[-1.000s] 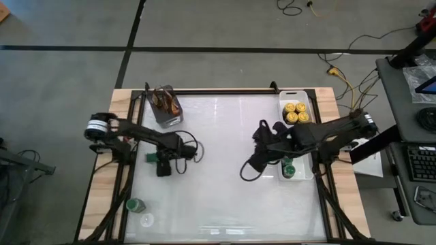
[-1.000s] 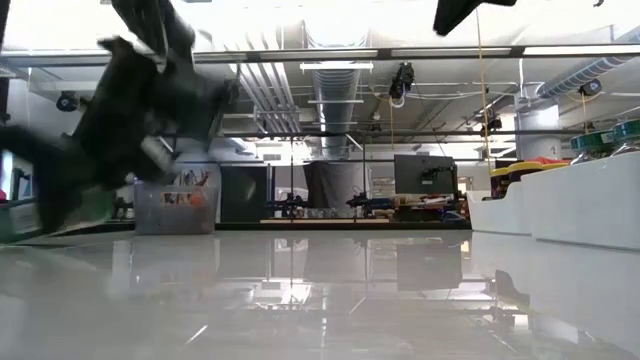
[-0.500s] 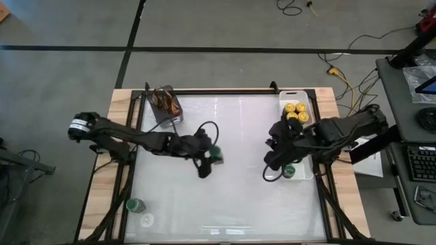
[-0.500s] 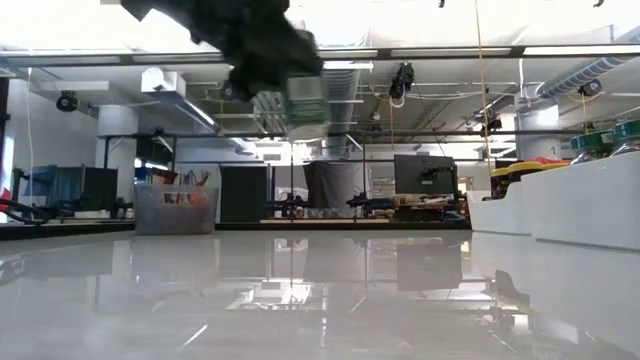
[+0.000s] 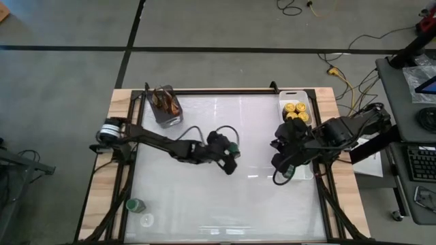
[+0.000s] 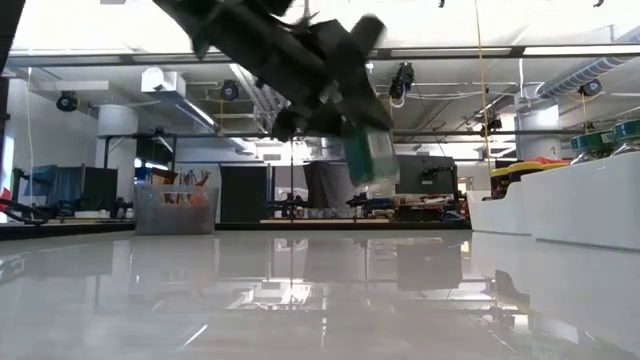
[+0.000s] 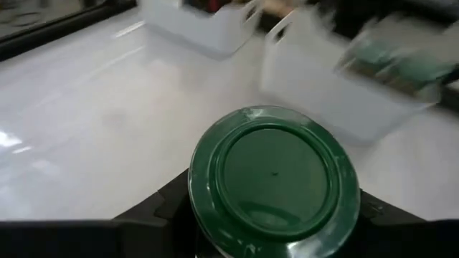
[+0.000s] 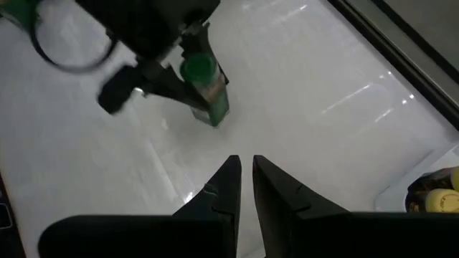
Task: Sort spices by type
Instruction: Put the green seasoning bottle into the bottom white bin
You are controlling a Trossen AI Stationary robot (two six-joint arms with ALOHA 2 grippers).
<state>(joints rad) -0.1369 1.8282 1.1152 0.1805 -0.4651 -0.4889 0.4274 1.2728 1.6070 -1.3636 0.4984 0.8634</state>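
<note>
1. Green-lidded small round clear jar (image 5: pixel 233 147) riding in the left gripper (image 5: pixel 230 151), clear of the glossy white tabletop (image 5: pixel 204 197), near mid-table and facing the white rectangular trays (image 5: pixel 304 170) at the right edge.
2. Left fingers (image 7: pixel 172 201) clamping the jar's body just under the lid; lid face filling the left wrist view, jar tilted in the low view.
3. Right gripper (image 8: pixel 245 188) hanging empty beside the trays, fingers pinched almost together, nothing between them.
4. Judging the jar as light, rigid, smooth-walled; likely slippery on the clear sides, so gripping across the body below the lid rim looks safest, the rim acting as a stop against sliding.
5. Judging the wall as hard glass or plastic, cannot tell which; treating it as breakable, setting down gently rather than dropping.
6. Yellow-lidded jars (image 5: pixel 295 111) sitting grouped in the far tray; two green lids (image 5: pixel 289 170) showing in the near tray beneath the right arm.
7. Another green-lidded jar (image 5: pixel 134 204) waiting at the near left corner, beside a pale round item too faint to identify.
8. Grey square cup of brown sticks (image 5: pixel 165 103) standing at the far left, well apart.
</note>
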